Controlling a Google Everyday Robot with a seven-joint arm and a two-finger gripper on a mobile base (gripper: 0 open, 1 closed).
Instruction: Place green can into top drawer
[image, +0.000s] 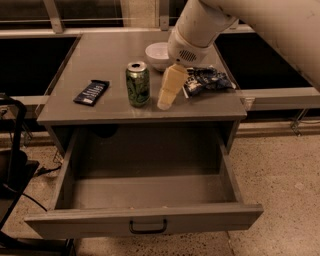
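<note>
The green can (137, 83) stands upright on the grey cabinet top (110, 55), left of centre, its silver top showing. My gripper (167, 96) hangs from the white arm just to the right of the can, a small gap apart from it, its cream fingers pointing down at the cabinet top. It holds nothing that I can see. The top drawer (145, 190) is pulled fully open below and is empty, with its black handle (148, 227) at the middle of the front panel.
A white bowl (156, 53) sits behind the gripper, partly hidden by the arm. A dark blue snack bag (207, 80) lies to the right. A black flat bar (91, 92) lies at the left. A black stand (15, 145) is at the far left on the floor.
</note>
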